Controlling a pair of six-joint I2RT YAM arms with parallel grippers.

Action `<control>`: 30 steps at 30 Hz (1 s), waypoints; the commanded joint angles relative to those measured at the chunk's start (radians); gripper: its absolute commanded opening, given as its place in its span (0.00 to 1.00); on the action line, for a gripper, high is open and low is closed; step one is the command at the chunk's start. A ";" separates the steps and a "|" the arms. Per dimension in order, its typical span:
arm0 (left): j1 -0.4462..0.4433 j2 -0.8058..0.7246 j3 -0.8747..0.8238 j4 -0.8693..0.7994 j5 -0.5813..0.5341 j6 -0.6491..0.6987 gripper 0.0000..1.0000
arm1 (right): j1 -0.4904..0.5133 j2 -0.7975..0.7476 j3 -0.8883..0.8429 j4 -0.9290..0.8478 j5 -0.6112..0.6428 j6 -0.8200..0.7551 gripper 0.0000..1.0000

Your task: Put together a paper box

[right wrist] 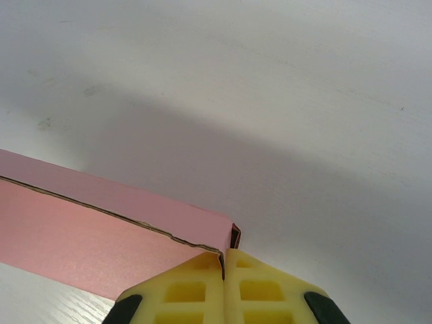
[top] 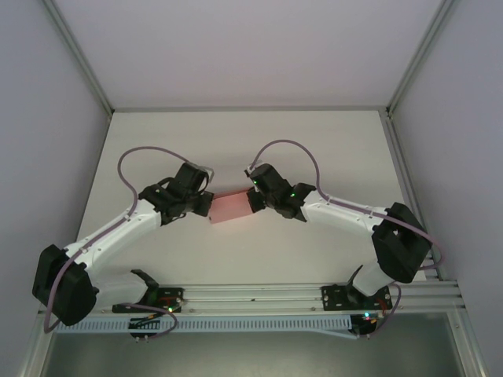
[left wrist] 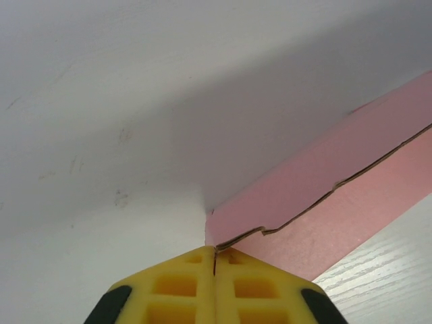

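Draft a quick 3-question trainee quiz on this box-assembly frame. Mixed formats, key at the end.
1. True or false: the left gripper is wide open and well away from the paper box.
2. Where does the right gripper meet the paper box? A) at the middle of a long side; B) at an end corner; C) nowhere, it hangs apart from it.
3. Fill in: the card of the paper box is plain ____ in colour.

Key: 1 false, it is shut on one end of the box; 2 B; 3 pink.
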 commanded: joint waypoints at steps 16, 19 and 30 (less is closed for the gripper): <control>0.062 0.122 0.154 -0.207 0.202 -0.386 0.00 | 0.085 0.015 -0.002 -0.210 0.124 0.053 0.00; 0.066 0.098 0.149 -0.185 0.252 -0.418 0.00 | 0.103 0.022 0.009 -0.214 0.150 0.069 0.00; 0.169 0.128 0.163 -0.214 0.378 -0.474 0.00 | 0.119 0.061 0.017 -0.209 0.172 0.105 0.00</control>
